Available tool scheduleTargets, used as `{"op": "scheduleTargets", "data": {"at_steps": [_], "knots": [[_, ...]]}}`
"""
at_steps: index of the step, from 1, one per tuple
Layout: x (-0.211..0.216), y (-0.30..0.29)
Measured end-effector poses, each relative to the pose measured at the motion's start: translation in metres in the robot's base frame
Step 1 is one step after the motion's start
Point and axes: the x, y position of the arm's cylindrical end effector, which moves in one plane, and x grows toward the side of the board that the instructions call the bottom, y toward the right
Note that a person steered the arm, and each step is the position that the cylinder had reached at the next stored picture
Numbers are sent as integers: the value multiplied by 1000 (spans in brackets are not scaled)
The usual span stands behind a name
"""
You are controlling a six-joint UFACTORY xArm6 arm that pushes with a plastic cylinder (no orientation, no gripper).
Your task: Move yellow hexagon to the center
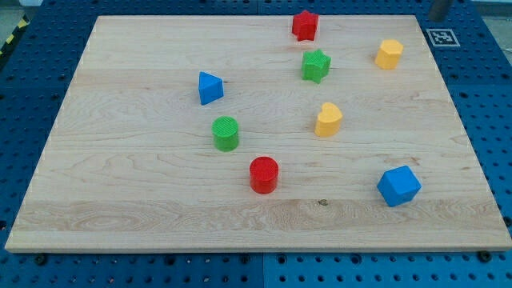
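Note:
The yellow hexagon [390,54] sits near the board's top right corner. A yellow heart-shaped block [328,119] lies closer to the board's middle, to the hexagon's lower left. A dark rod end shows at the view's top edge, just past the board's top right corner. My tip [438,18] is up and to the right of the yellow hexagon and clear of it. It touches no block.
A red star [305,25] and a green star [316,66] lie left of the hexagon. A blue triangle [210,87], a green cylinder [226,133] and a red cylinder [263,174] lie left of centre. A blue cube [398,186] is at the lower right. A black-and-white marker tag [442,37] sits beside the board's top right corner.

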Motion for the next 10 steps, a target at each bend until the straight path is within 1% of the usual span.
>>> {"op": "scheduleTargets", "data": {"at_steps": [3, 4, 6, 10], "knots": [[1, -106], [2, -107], [47, -102], [106, -99]]}}
